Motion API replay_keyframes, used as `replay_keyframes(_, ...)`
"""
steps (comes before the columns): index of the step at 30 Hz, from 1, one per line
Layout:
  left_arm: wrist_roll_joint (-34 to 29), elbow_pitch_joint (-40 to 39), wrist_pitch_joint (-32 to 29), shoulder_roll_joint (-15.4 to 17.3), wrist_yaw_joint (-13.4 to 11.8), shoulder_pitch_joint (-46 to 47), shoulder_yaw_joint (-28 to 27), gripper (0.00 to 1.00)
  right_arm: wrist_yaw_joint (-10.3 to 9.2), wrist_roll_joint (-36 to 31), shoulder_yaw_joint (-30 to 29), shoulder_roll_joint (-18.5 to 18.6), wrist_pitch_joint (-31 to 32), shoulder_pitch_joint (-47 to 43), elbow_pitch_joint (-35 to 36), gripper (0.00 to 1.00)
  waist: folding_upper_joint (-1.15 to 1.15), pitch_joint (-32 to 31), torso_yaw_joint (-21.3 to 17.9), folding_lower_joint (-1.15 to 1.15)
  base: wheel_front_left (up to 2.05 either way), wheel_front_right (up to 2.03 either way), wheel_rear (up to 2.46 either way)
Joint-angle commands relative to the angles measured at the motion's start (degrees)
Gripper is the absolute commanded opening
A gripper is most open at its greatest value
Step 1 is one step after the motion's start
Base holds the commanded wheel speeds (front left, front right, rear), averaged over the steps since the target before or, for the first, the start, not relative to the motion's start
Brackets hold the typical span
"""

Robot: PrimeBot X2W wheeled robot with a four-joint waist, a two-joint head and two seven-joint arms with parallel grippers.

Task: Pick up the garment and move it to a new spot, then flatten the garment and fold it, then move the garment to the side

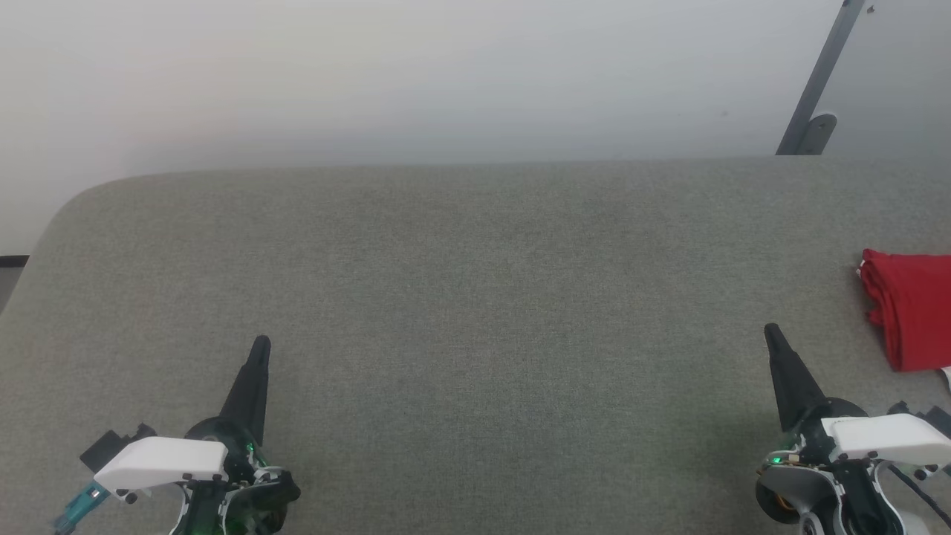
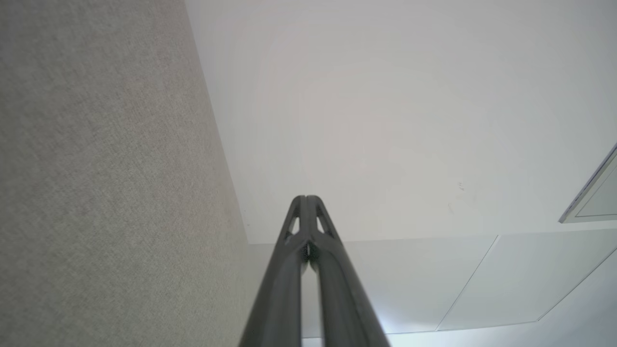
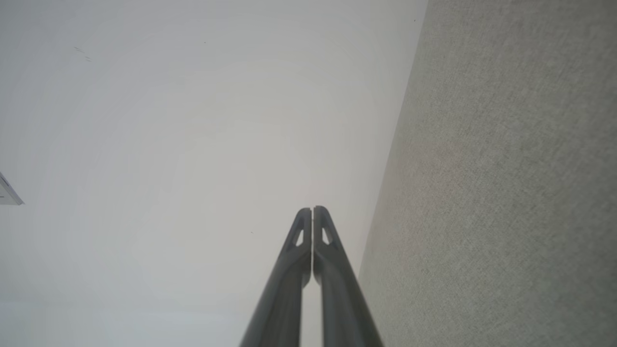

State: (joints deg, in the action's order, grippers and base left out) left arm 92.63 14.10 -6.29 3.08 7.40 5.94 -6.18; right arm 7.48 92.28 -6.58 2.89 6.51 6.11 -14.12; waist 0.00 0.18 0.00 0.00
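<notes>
The garment (image 1: 912, 308) is a folded red bundle lying at the far right edge of the grey fabric-covered table (image 1: 475, 297), cut off by the head view's border; a bit of white trim shows at its lower corner. My right gripper (image 1: 770, 331) is shut and empty, a short way left of and nearer than the garment, not touching it. My left gripper (image 1: 261, 342) is shut and empty at the lower left, far from the garment. In the wrist views the left gripper (image 2: 306, 197) and right gripper (image 3: 312, 209) show their fingers pressed together, pointing past the table edge.
A pale wall rises behind the table's far edge. A grey slanted bar with a bracket (image 1: 813, 111) stands at the upper right. The table's far left corner (image 1: 82, 197) is rounded.
</notes>
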Motion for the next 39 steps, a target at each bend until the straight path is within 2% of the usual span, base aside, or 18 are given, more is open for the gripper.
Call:
replay_keyframes(1, -0.08, 0.0, -0.32, -0.06, 0.16, 0.69, -0.26, 0.0, 0.03, 0.24, 0.07, -0.16, 0.14, 0.34, 0.04, 0.0, 0.0, 0.0, 0.0, 0.0, 0.0, 0.0, 0.0)
replay_keyframes(39, -0.25, 0.0, -0.35, -0.15, 0.16, 0.71, -0.35, 0.0, 0.03, 0.24, 0.09, -0.15, 0.14, 0.34, 0.03, 0.0, 0.0, 0.0, 0.0, 0.0, 0.0, 0.0, 0.0)
